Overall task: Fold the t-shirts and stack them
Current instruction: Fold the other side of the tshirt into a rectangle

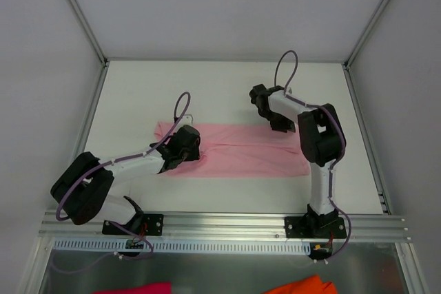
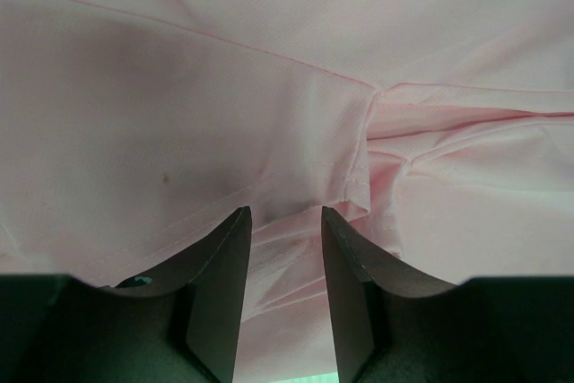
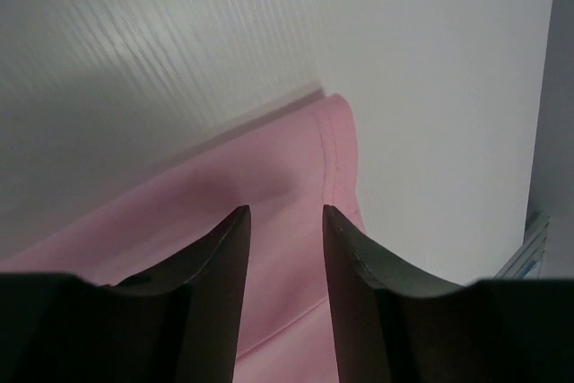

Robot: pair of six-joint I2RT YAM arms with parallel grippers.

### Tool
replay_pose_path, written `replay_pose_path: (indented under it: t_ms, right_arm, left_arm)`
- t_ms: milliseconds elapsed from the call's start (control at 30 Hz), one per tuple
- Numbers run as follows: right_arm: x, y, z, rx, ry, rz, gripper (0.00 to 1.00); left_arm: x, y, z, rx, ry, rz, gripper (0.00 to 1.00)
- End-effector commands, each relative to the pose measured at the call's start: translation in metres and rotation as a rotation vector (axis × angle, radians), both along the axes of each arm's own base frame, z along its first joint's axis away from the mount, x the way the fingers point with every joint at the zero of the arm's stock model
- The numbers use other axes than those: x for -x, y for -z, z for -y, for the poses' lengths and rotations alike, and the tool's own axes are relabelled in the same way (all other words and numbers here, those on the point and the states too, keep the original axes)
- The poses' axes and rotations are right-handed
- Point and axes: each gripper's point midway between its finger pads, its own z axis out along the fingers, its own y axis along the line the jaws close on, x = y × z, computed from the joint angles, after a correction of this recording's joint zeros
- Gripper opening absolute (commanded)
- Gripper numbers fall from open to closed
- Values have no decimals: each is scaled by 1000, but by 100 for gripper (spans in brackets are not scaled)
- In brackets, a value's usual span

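Pink cloth lay beneath both grippers, jaws parted and empty. The left gripper hung over the t-shirt's left end, the right gripper over its far edge, rightward. Its long axis ran left-right across the table, 1 arm nearer each end.

magenta cloth and orange cloth, seemingly scraps, below the rail.

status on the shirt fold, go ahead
Left gripper open, low over the t-shirt, left end. Right gripper open, above its far edge. Shirt flat in a long band across the table. Nothing else on it.
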Motion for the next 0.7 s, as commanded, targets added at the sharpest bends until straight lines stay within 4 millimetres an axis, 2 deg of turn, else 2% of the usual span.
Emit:
replay_pose_path:
  t_ms: [0,100,133,200,300,367,400,433,467,500,533,567,600,667]
  right_arm:
    - [-16,-19,3,55,0,-3,43]
    - [-32,-30,8,126,21,2,54]
    - [-44,-40,10,132,36,36,55]
    - [-47,-37,17,157,56,17,59]
    - [-52,-45,31,146,127,59,59]
    - [-46,-47,43,157,176,98,55]
    - [-42,-50,44,154,184,116,45]
    - [-48,-66,43,108,198,223,40]
    - [-44,-69,44,87,190,242,37]
    - [-26,-53,46,52,185,204,36]
    - [-24,-68,47,-17,191,257,36]
    - [-28,-65,43,-89,178,281,37]
    - [-18,-54,45,-139,179,254,39]
    - [-19,-57,37,-304,178,294,39]
  left_arm:
    - [1,-9,3,26,-11,33,38]
    - [2,-12,5,30,-12,40,38]
    - [2,-13,5,31,-14,44,38]
    - [2,-11,4,29,-20,42,38]
    - [2,-9,3,22,-22,37,38]
    - [5,-5,-2,-3,-28,20,37]
    - [5,-5,-1,-1,-28,21,38]
    - [5,-4,0,-1,-24,20,37]
    - [5,-4,0,0,-20,20,37]
    - [5,-5,1,3,-18,22,37]
    - [5,-5,1,6,-15,23,37]
    - [5,-6,2,8,-10,26,38]
    - [6,-6,3,10,-5,23,37]
    - [8,-7,4,18,7,25,37]
